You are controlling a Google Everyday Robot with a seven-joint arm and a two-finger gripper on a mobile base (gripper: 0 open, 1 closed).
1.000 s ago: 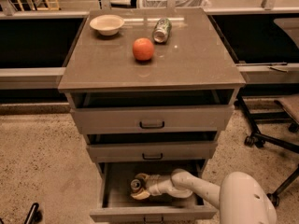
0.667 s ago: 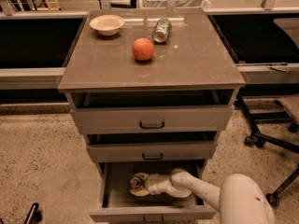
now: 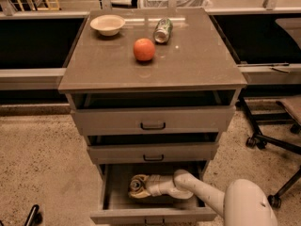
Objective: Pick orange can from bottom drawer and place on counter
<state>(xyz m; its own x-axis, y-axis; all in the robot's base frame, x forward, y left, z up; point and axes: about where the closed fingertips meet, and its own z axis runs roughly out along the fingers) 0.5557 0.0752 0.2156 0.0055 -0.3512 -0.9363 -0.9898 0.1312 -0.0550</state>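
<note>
Down in the bottom drawer, which is pulled well out from the cabinet, the gripper lies low over the drawer floor towards the left side, reached in from the right on a pale arm that comes off the white robot body at the lower right. The orange can stands upright inside that drawer, its round end turned towards me, and the pale fingers look to be clamped on it, one on either side of the can. Above, the middle drawer and the top drawer each stand a little way open, showing dark gaps behind their fronts. On the grey-brown tabletop an orange fruit stands near the middle, a green-and-white can lies on its side just behind and to the right of it, and a shallow cream bowl sits at the back left corner, apart from both. An office chair base with castors stands on the speckled floor to the right of the cabinet.
</note>
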